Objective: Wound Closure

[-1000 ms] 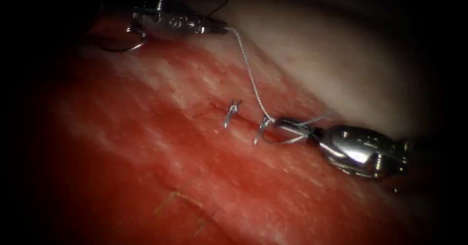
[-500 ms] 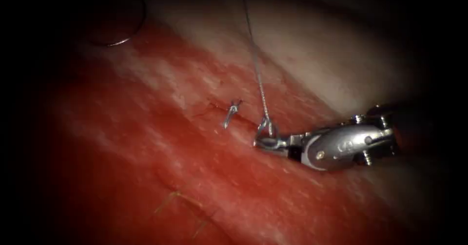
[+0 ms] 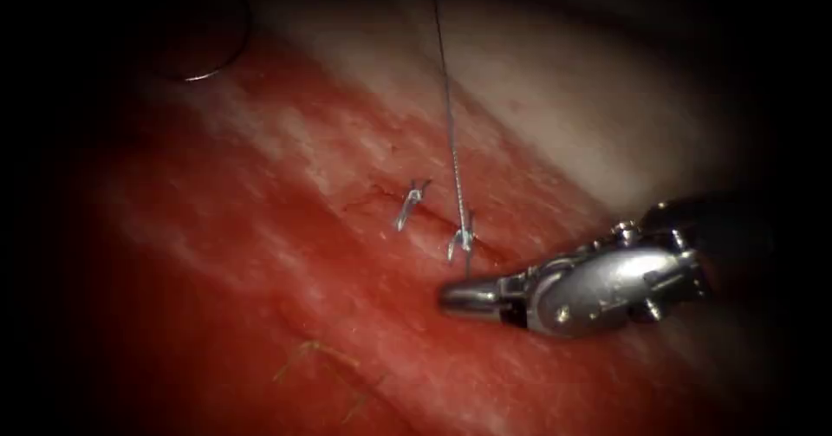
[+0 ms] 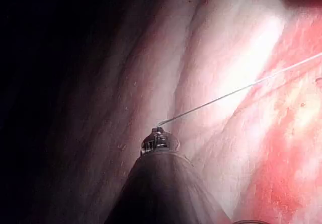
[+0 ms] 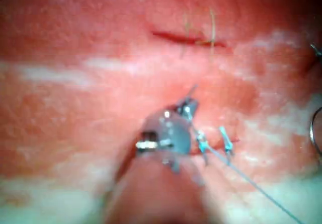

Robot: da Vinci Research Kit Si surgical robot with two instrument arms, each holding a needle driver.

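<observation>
On the tissue, just below the cut, the right end effector lies low with its jaws pressed together. Judging from the short strand dropping from the second knot into its tip, it pinches the thread's short tail there, though the contact itself is too small to confirm. The left end effector appears in the left wrist view, pinching the long thread, which runs taut and straight up from that knot. The two holds pull in opposing directions, which I judge serves to keep the knot snug against the cut. A first knot, with cut ends, sits just to the left along the cut. The needle lies free on the tissue at the far left, well apart from both tools, not in the tissue and held by neither. Open tissue lies below and left of the right tool. The taut thread bars the space above the knots, and the pale tissue edge rises beyond it.
</observation>
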